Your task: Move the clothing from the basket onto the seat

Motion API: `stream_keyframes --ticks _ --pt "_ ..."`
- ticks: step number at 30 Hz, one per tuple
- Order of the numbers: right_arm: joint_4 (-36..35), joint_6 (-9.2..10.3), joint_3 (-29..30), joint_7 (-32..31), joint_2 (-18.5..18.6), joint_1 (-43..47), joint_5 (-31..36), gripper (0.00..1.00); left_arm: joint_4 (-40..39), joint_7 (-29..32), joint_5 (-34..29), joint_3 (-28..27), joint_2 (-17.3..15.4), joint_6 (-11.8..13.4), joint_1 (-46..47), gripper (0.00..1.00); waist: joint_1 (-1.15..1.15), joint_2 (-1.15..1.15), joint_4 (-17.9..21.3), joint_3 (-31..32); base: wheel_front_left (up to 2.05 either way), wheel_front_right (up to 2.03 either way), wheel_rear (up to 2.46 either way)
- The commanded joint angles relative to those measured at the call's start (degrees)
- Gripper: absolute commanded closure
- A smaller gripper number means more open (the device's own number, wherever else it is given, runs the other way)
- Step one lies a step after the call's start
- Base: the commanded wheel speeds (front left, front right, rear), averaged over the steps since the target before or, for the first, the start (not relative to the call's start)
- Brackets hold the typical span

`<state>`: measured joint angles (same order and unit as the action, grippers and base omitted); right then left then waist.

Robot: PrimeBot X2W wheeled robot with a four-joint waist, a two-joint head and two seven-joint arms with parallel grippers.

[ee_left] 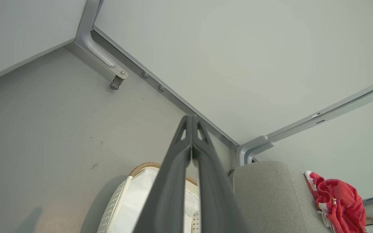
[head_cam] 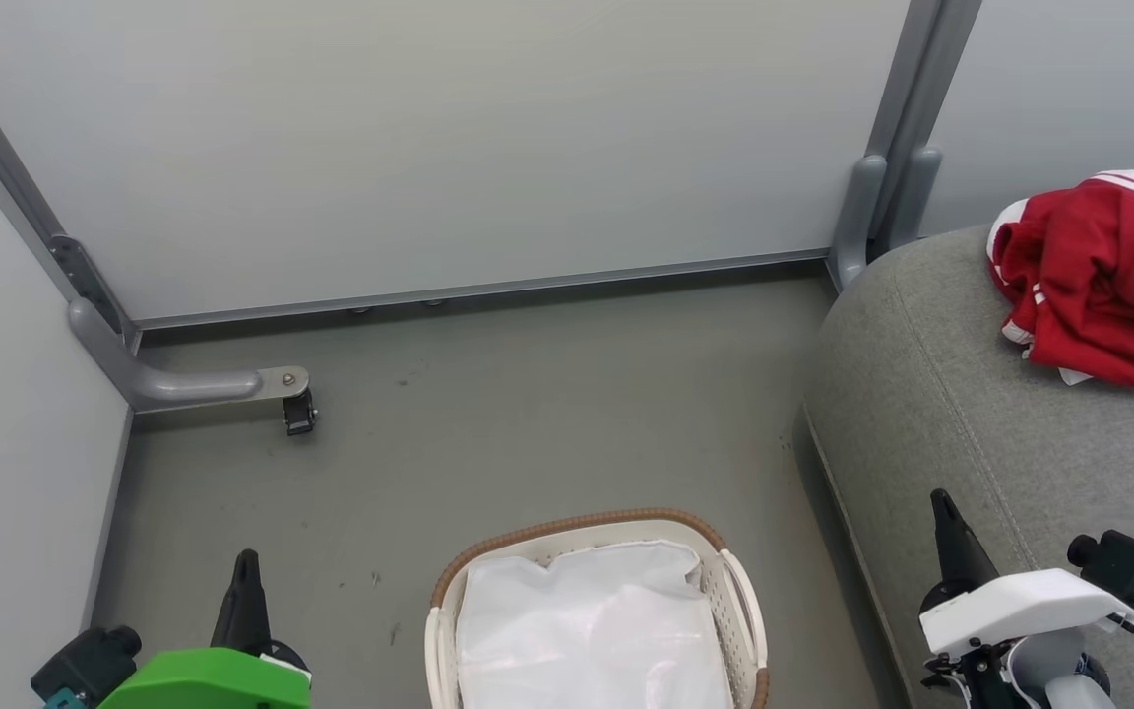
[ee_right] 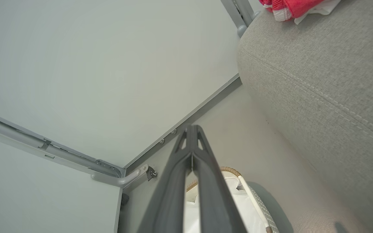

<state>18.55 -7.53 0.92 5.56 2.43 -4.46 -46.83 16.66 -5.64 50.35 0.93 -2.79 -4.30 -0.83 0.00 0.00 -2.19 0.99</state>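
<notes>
Clothing (head_cam: 1099, 281) lies on seat (head_cam: 961, 414), basket (head_cam: 577, 525) nearby; left tool (head_cam: 247, 571) and right tool (head_cam: 943, 512) closed, empty.

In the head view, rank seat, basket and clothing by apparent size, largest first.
1. seat
2. basket, though it is nearer the camera and cut by the frame edge
3. clothing, also cut by the edge

Left gripper (ee_left: 192, 120) tips together, holding nothing; white-lined basket (ee_left: 115, 202) stands just beside grey seat (ee_left: 270, 194) at right, red clothing (ee_left: 338, 200) lying on it.
</notes>
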Motion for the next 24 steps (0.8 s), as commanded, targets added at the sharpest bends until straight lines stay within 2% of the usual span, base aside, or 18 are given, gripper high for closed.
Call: stream_keyframes --ticks 1,24 --pt "-1.1 0.02 0.4 -0.4 0.3 -1.3 -1.9 1.0 -1.0 0.4 1.8 -0.5 -0.1 -0.4 1.9 1.0 0.0 0.0 0.0 0.0 0.0 0.0 0.0" --pt "-2.4 0.04 2.3 -4.5 0.4 -1.7 -17.1 1.0 -1.6 4.5 15.8 -3.0 -0.1 -1.4 3.9 1.0 0.0 0.0 0.6 -0.3 0.0 0.0 0.0"
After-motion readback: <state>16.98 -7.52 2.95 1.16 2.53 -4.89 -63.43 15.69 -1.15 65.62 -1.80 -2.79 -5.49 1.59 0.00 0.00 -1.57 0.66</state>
